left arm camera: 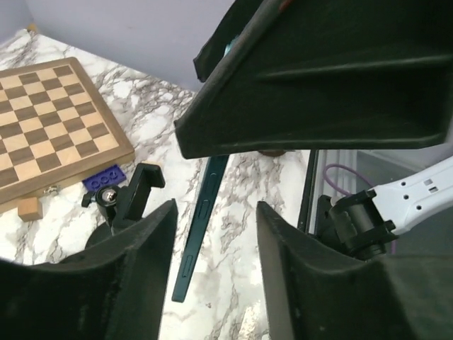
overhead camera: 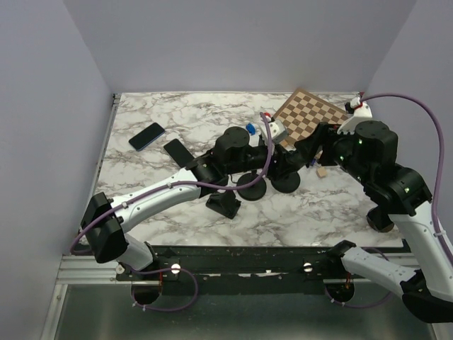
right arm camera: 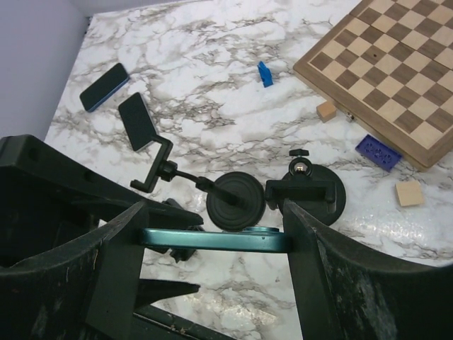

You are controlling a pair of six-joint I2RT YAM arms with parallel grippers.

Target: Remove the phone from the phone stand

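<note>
A teal phone [right arm camera: 212,239] hangs edge-on above the marble, clamped by its two long sides between the fingers of my right gripper [right arm camera: 214,212]. In the left wrist view the same phone [left arm camera: 200,227] slants down between the fingers of my left gripper [left arm camera: 216,207], which is open with a gap on both sides. Two black phone stands sit below on round bases: one with a bent arm and clamp [right arm camera: 236,200], one with a ball head [right arm camera: 306,191]. Both clamps are empty. From above, the two grippers meet over the stands [overhead camera: 269,184], and the phone is hidden there.
Two other phones [overhead camera: 146,136] [overhead camera: 179,152] lie at the left. A chessboard [overhead camera: 311,117] sits at the back right, with wooden cubes [right arm camera: 326,110] [right arm camera: 409,193] and blue bricks [right arm camera: 264,73] [right arm camera: 379,151] near it. A third black stand [overhead camera: 225,205] is in front.
</note>
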